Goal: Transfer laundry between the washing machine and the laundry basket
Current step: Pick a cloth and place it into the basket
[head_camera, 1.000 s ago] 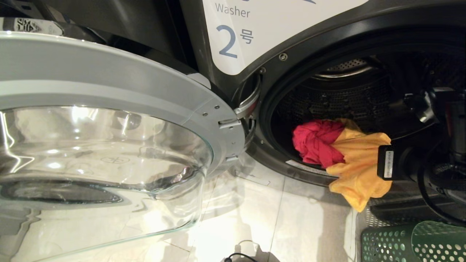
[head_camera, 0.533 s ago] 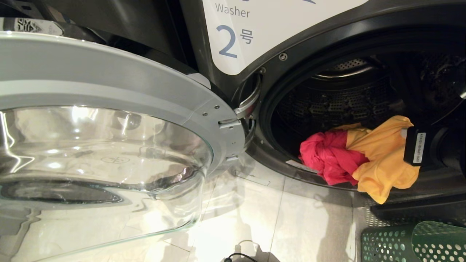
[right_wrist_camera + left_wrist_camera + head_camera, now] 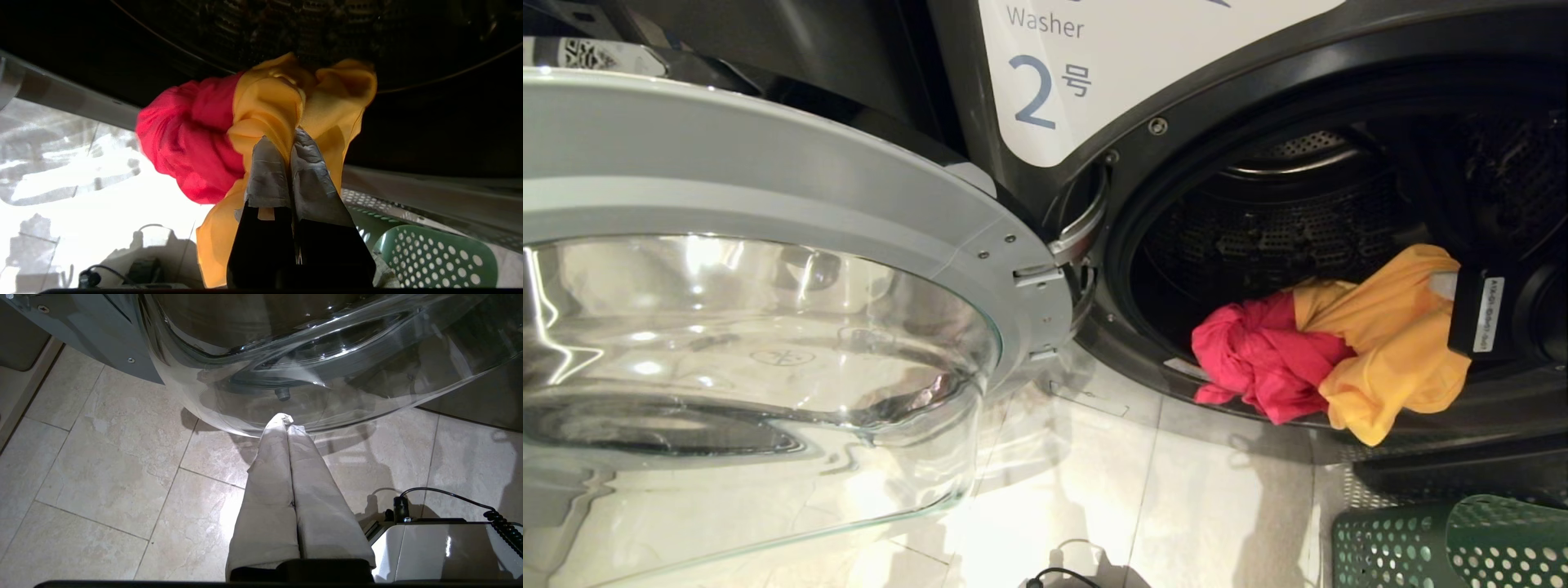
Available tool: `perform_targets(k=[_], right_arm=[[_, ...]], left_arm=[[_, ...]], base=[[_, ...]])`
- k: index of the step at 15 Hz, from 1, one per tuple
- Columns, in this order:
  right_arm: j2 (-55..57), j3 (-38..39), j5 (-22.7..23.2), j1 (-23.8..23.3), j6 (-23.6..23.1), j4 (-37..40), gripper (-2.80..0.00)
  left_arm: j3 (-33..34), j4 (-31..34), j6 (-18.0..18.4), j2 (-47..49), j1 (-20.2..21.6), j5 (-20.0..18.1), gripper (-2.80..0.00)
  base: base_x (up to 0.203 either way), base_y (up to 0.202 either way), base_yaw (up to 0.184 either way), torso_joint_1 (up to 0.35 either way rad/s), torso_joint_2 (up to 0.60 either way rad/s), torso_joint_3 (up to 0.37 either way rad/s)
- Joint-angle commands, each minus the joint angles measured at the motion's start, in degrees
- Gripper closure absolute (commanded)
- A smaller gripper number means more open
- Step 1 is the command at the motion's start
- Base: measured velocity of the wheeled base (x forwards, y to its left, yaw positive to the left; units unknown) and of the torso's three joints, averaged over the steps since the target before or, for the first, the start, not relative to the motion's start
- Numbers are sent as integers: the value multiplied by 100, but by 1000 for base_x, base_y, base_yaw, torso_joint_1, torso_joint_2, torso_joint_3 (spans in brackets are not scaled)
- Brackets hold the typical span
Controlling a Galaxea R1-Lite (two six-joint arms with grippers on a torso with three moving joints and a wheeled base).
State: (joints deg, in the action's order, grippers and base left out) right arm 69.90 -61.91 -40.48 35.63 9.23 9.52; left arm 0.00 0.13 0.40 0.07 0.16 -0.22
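The washing machine (image 3: 1258, 73), marked "2" on its white label (image 3: 1094, 57), stood with its glass door (image 3: 768, 327) swung wide to the robot's left. At the lower lip of the drum opening the right gripper (image 3: 286, 141) had its taped fingers (image 3: 267, 171) pressed together on a fold of the yellow-orange garment (image 3: 1388, 343), which hung from the grip and draped over the door rim. The magenta-red garment (image 3: 1262, 359) was bunched just beside it, touching it (whether the two were tangled could not be told), and spilled over the same rim. The laundry basket (image 3: 1445, 543) sat on the tiled floor (image 3: 1143, 506) below and to the right of the opening. The left gripper (image 3: 288, 424) hung low near the floor under the glass door, its wrapped fingers (image 3: 271, 465) closed against each other with nothing between them.
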Motion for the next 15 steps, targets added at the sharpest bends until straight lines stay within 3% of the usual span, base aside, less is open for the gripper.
perform_targets(k=[1,4,15], right_arm=[[-308,11,-30,29,29,302,0],[-643,118,-30,145,26,857,0],[-1243,131,-8,174,-61,1366,0]], left_arm=[[0,-5,13,1,2,-4,0],[0,-5,4,1,2,-4,0],[0,-5,4,1,2,-4,0]], base=[[0,0,0,0,0,0],[0,0,0,0,0,0],[0,0,0,0,0,0]])
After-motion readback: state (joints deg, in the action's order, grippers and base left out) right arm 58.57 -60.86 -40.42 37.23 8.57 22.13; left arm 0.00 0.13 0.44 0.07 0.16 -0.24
